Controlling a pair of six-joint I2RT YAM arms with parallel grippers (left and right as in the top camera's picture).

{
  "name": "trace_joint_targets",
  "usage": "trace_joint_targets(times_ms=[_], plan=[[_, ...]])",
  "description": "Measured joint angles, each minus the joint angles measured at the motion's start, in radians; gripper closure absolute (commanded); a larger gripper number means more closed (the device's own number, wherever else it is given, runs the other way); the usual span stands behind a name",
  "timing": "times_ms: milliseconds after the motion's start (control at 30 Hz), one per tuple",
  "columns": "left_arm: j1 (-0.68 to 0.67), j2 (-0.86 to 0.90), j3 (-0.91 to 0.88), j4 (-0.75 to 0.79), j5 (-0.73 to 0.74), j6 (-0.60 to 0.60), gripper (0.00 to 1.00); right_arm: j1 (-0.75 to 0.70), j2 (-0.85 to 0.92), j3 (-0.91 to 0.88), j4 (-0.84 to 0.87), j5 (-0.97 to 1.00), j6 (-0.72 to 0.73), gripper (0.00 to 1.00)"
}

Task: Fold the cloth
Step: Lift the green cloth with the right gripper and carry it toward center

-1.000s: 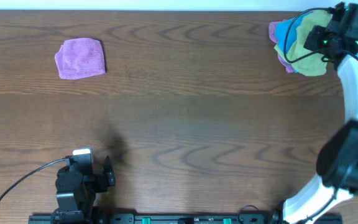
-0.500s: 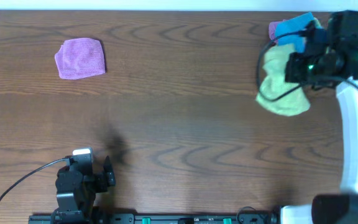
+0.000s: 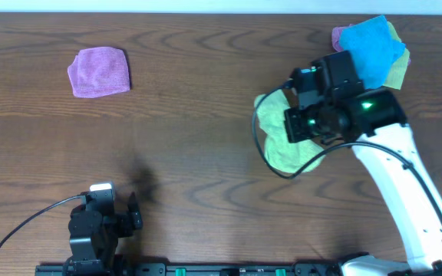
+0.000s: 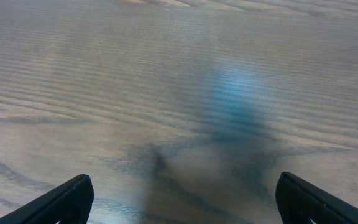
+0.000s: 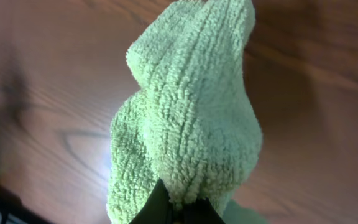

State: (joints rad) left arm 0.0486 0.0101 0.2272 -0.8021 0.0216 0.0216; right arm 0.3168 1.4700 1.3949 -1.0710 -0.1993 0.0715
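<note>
My right gripper (image 3: 313, 123) is shut on a light green cloth (image 3: 278, 134) and holds it hanging above the table, right of centre. In the right wrist view the green cloth (image 5: 188, 118) droops from the pinched jaws (image 5: 182, 208) in a bunched fold. My left gripper (image 3: 133, 215) rests at the table's front left; in the left wrist view its jaws (image 4: 185, 199) are wide open over bare wood, with nothing between them.
A pile of cloths lies at the back right, a blue one (image 3: 368, 46) on top with yellow and purple edges showing. A folded purple cloth (image 3: 99, 72) lies at the back left. The brown wooden table (image 3: 190, 153) spans the view.
My right arm has lifted the green cloth off the pile at the back right and carried it left and toward the front. The blue cloth now shows on top. The left arm has not moved.
</note>
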Motion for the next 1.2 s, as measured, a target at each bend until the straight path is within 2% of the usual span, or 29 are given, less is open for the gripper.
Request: trace_joint_targets(times_ms=[200, 233, 267, 333, 367, 500, 700, 933, 1200], plan=[[0.0, 0.0, 0.0, 0.0, 0.0, 0.0, 0.05, 0.056, 0.103, -0.005, 0.19, 0.005, 0.06, 0.98], [0.0, 0.0, 0.0, 0.0, 0.0, 0.0, 0.05, 0.062, 0.144, -0.005, 0.256, 0.0, 0.07, 0.76], [0.0, 0.0, 0.0, 0.0, 0.0, 0.0, 0.05, 0.066, 0.179, -0.005, 0.319, -0.013, 0.081, 0.03], [0.0, 0.0, 0.0, 0.0, 0.0, 0.0, 0.05, 0.077, 0.288, 0.01, 0.496, -0.093, 0.088, 0.01], [0.0, 0.0, 0.0, 0.0, 0.0, 0.0, 0.05, 0.082, 0.336, 0.033, 0.526, -0.136, 0.088, 0.01], [0.0, 0.0, 0.0, 0.0, 0.0, 0.0, 0.05, 0.132, 0.453, 0.182, 0.385, -0.15, 0.082, 0.01], [0.0, 0.0, 0.0, 0.0, 0.0, 0.0, 0.05, 0.191, 0.418, 0.305, 0.278, -0.047, 0.053, 0.01], [0.0, 0.0, 0.0, 0.0, 0.0, 0.0, 0.05, 0.165, 0.393, 0.301, 0.175, 0.072, 0.053, 0.01], [0.0, 0.0, 0.0, 0.0, 0.0, 0.0, 0.05, 0.042, 0.393, 0.161, 0.375, 0.058, 0.112, 0.01]])
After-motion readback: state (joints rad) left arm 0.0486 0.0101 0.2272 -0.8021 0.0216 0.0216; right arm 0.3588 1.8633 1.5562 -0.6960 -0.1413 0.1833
